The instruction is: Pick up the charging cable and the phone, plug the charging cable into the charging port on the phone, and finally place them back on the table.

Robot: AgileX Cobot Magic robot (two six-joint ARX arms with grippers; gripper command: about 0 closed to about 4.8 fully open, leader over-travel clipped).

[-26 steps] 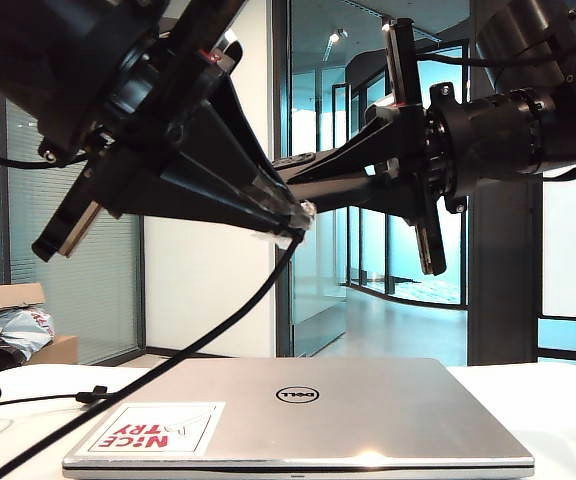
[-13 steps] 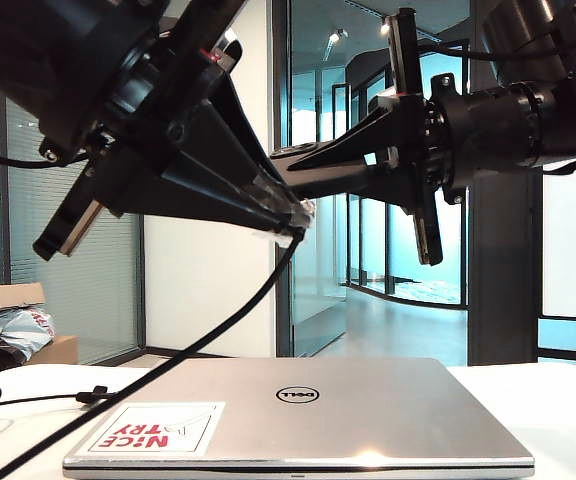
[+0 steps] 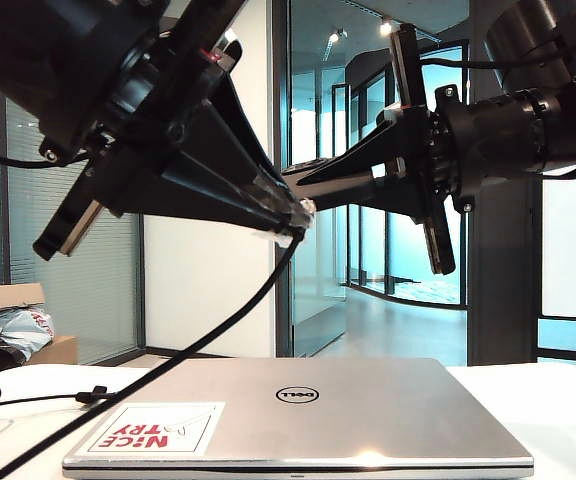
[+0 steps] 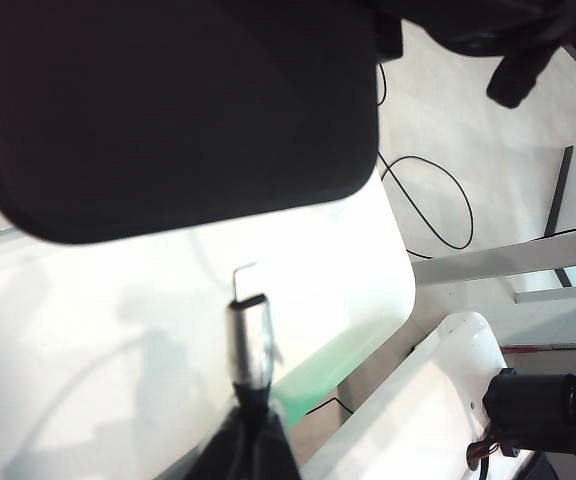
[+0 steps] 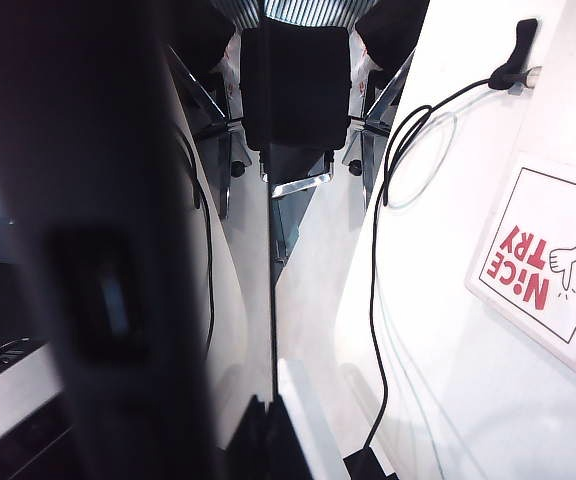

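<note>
- The silver Dell laptop (image 3: pixel 303 412) lies closed on the white bench (image 3: pixel 558 400), nearest the exterior camera.
- Above it, the left end effector (image 3: pixel 290 218) pinches the charging cable (image 3: pixel 188 360) by its silver plug (image 4: pixel 249 338).
- Opposite, the right end effector (image 3: pixel 303 178) clamps the phone (image 4: pixel 168 110), edge facing the plug, just apart.
</note>
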